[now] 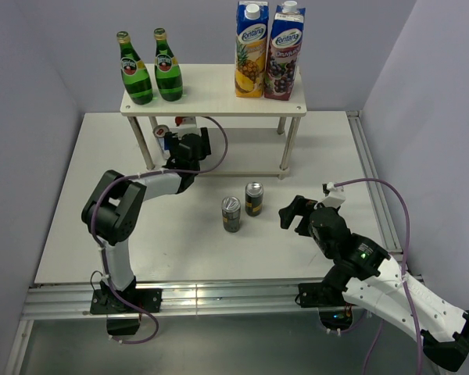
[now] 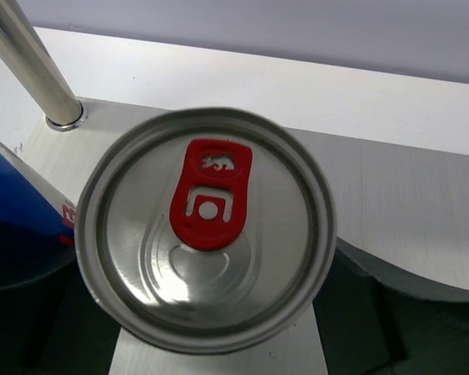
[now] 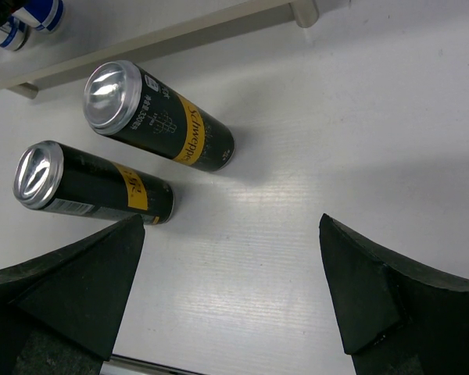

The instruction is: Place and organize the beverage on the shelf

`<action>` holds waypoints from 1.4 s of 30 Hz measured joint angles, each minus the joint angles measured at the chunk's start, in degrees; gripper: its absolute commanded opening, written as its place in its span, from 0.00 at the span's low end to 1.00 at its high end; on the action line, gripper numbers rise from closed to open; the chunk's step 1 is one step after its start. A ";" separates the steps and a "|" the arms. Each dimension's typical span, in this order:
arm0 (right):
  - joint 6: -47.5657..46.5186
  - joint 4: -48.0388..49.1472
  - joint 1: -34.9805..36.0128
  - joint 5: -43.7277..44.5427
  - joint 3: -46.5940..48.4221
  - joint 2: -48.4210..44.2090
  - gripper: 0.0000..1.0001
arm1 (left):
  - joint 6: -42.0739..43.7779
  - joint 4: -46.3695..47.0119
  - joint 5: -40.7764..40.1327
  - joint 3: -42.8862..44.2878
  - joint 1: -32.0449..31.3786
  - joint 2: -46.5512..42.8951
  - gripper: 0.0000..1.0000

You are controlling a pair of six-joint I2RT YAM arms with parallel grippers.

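Observation:
The shelf (image 1: 219, 92) stands at the back. Two green bottles (image 1: 136, 70) (image 1: 168, 67) stand on the left of its top board. My left gripper (image 1: 187, 145) reaches under the top board and is open around a blue-silver can with a red tab (image 2: 207, 226), upright on the lower board (image 2: 406, 203). The second blue-silver can (image 2: 16, 219) stands right beside it. Two dark slim cans (image 1: 231, 213) (image 1: 254, 198) stand upright on the table in front of the shelf. My right gripper (image 1: 297, 212) is open and empty to their right, and both cans (image 3: 160, 117) (image 3: 94, 183) show in its wrist view.
Two juice cartons (image 1: 251, 48) (image 1: 285, 51) stand on the right of the top board. A shelf leg (image 2: 31, 66) is close behind the can with the red tab, to the left. White walls close in the table (image 1: 328, 156) on the left, back and right.

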 measured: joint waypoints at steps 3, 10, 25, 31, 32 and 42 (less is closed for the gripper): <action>0.00 0.00 0.00 0.00 0.00 0.00 1.00 | -0.42 -0.02 0.31 -1.09 -0.02 -0.48 0.99; 0.00 -0.02 0.00 0.00 0.00 -0.02 1.00 | -1.42 -1.57 -0.02 -6.54 -2.64 -5.20 0.99; 0.00 0.00 0.00 0.00 0.00 -0.11 1.00 | -3.76 -7.52 -1.92 -12.33 -11.37 -18.36 0.99; 0.00 0.00 0.00 0.00 0.00 -0.11 1.00 | -7.80 -11.61 -4.26 -21.55 -17.92 -29.88 0.98; 0.00 0.00 0.00 0.00 0.00 -0.11 1.00 | -8.61 -12.79 -4.48 -23.28 -19.17 -32.59 0.98; 0.00 0.02 0.00 0.00 0.00 -0.11 1.00 | -11.96 -17.68 1.11 -31.85 -27.98 -55.10 0.98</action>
